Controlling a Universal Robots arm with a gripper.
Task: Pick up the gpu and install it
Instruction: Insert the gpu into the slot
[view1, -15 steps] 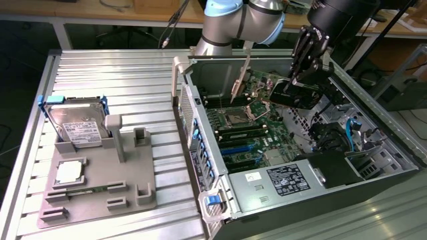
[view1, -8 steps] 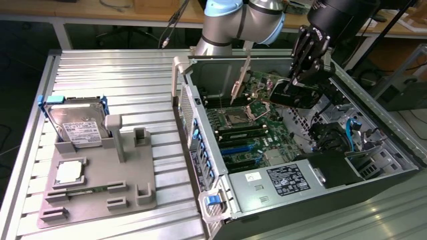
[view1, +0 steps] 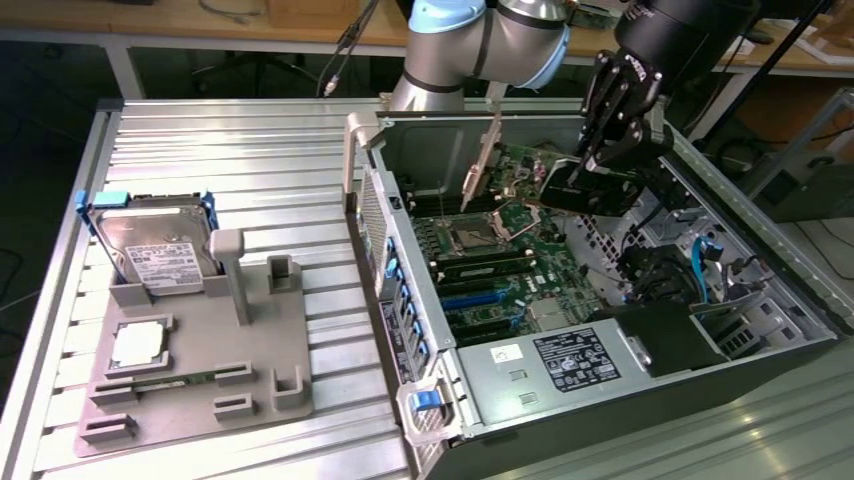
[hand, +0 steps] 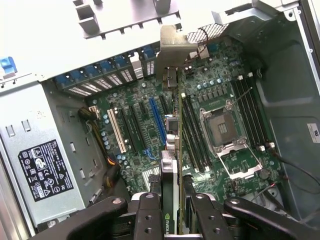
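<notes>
The gpu (view1: 527, 168), a green card with a black cooler block and a silver end bracket, hangs upright inside the open computer case (view1: 747, 210), above the motherboard (view1: 514, 270). My gripper (view1: 610, 160) is shut on its cooler end from above. In the wrist view the gpu (hand: 172, 150) appears edge-on between my black fingers (hand: 149, 215), and my gripper (hand: 174, 220) clamps both faces of the card. The bracket end (hand: 175, 45) points toward the case's slotted rear wall. Below the card lie the motherboard's expansion slots, among them a blue slot (hand: 156, 122) and a white slot (hand: 117, 131).
A grey fixture (view1: 254, 385) at the exterior view's left carries a silver hard drive (view1: 158, 250) with blue tabs and a processor chip (view1: 140, 345). Inside the case are the processor socket (hand: 222, 132), a labelled power supply (view1: 567, 365), and blue cables (view1: 701, 262). The metal case walls stand close around the card.
</notes>
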